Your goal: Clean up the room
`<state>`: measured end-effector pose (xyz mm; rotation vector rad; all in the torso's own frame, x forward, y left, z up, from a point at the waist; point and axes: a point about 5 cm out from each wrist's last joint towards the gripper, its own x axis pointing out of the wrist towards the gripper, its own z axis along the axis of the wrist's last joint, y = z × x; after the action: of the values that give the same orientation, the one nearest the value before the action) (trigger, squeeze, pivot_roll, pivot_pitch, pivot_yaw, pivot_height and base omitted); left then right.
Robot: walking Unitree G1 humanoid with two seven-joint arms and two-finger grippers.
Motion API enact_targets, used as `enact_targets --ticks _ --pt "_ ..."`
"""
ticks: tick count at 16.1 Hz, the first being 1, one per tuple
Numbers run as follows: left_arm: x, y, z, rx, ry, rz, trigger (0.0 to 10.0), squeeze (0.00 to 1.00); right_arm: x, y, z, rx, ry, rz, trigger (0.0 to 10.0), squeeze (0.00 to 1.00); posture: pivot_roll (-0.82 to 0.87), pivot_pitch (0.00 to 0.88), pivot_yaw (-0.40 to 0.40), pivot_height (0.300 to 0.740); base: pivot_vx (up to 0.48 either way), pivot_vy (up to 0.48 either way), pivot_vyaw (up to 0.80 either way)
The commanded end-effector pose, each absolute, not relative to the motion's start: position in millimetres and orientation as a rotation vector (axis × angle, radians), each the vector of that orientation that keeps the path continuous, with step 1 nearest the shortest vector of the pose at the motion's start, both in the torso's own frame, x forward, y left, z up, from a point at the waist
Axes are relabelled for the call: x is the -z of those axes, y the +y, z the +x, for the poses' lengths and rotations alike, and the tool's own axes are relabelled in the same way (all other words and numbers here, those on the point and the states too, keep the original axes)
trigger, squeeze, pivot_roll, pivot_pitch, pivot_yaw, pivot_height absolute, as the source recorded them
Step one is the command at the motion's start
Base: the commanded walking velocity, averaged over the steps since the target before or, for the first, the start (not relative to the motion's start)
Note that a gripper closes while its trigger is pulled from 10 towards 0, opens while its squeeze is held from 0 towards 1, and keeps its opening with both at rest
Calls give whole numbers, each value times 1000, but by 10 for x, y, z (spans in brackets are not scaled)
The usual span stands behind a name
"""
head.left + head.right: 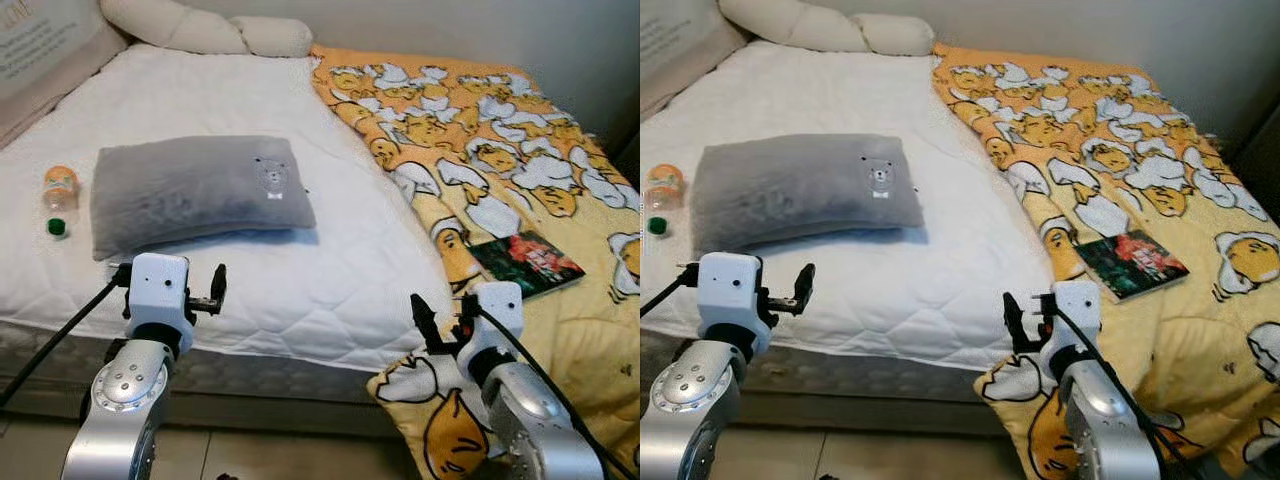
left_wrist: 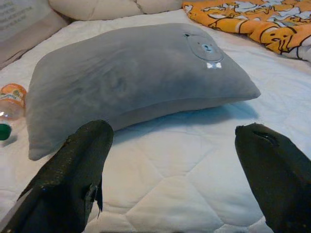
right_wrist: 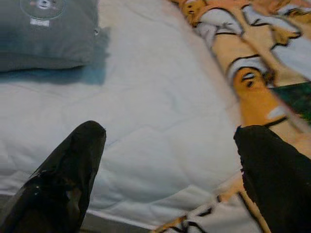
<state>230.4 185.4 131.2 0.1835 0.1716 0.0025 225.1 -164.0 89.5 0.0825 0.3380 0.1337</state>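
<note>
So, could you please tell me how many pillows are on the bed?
3: a grey pillow mid-mattress, two cream pillows at the head. More may be hidden.

A cream bolster (image 1: 205, 30) lies along the bed's head (beside perhaps a printed cushion (image 1: 40, 50)).

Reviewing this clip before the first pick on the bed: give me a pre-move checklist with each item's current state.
1. Left gripper open and empty: ok.
2. Right gripper open and empty: ok.
3. Grey pillow lying free on the white mattress, nothing on top: ok.
4. Bottle lying beside the pillow, green cap on: ok; contents: cannot tell.
5. Book flat on the yellow blanket, unobstructed: ok.
6. Blanket fully on the bed: not ok, a corner hangs over the edge.
</note>
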Motion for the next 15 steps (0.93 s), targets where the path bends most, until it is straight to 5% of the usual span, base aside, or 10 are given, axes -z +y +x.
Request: enact_targets --ticks 1,15 --pt "-1362 1844 2317 4 157 203 10000 1000 -927 -1626 2256 -146 331 112 10000 0 -10 0 -58 740 0 289 0" --pt "-1415 1881 2354 -4 156 224 10000 1000 -989 -1539 2286 -204 316 106 10000 0 -8 0 -48 740 0 298 0"
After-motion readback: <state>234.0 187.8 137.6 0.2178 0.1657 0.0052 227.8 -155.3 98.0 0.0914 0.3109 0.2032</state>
